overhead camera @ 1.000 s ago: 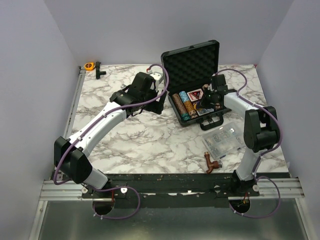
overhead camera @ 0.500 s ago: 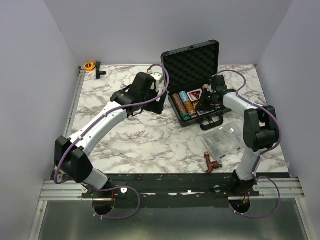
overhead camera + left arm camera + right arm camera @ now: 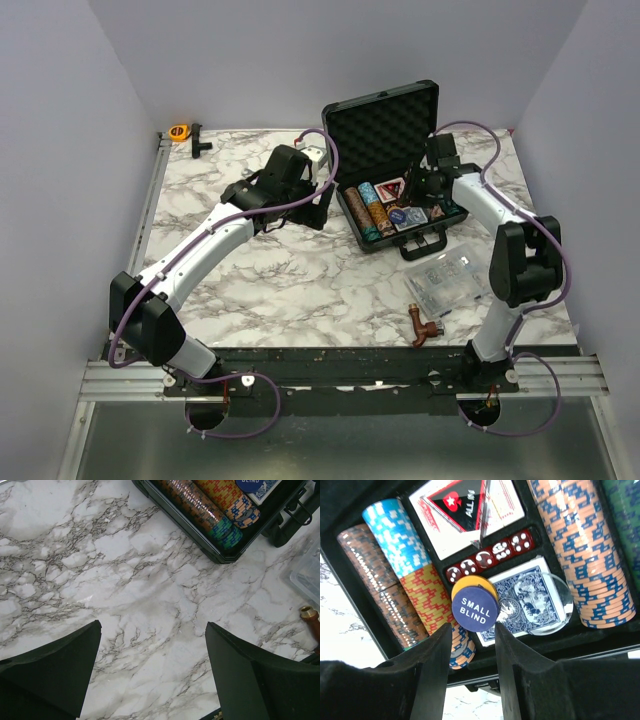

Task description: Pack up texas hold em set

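Observation:
The black briefcase [image 3: 432,107] stands open at the back right, lid up with bumpy foam. Its tray holds rows of striped chips [image 3: 585,545], a red deck [image 3: 470,510], red dice [image 3: 490,560] and a blue deck [image 3: 530,600]. A blue "SMALL BLIND" disc [image 3: 475,611] lies on a yellow disc by the blue deck, and a clear disc [image 3: 555,600] rests on that deck. My right gripper [image 3: 472,640] [image 3: 420,190] hovers over the tray, open and empty, the blue disc just beyond its tips. My left gripper [image 3: 152,640] [image 3: 302,212] is open and empty over bare marble, left of the case [image 3: 220,557].
A clear compartment box [image 3: 447,280] lies in front of the case, with a brown pipe fitting [image 3: 422,325] nearer the front edge. An orange tape measure [image 3: 180,131] and a small black part [image 3: 198,142] sit at the back left corner. Walls close in on three sides.
My right gripper has pulled back and up toward the lid, uncovering the blue disc and blue deck in the tray. The left arm has not moved.

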